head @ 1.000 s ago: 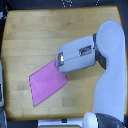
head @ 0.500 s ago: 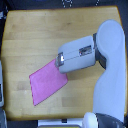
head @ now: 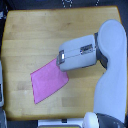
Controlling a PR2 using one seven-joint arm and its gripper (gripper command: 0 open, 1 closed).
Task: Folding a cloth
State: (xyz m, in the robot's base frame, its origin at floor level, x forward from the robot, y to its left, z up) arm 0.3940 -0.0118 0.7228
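Early stage, by the look of it: cloth lying flat and single-layered on the wooden table, no crease or doubled-over part visible. Whole fold apparently left to do, or at most just starting at one corner.

Gripper at the cloth's upper corner, the one toward the exterior view's right. Fingers hidden under the white wrist housing; cannot tell whether spread, narrow or pinching fabric. Contact with the corner likely but not confirmable.

Rest of the cloth spreading away from the fingers, down and toward the exterior view's left, far corner well apart from them.

Long axis diagonal: from the finger end down-left to the low corner. Edges straight, skewed to the table edges.
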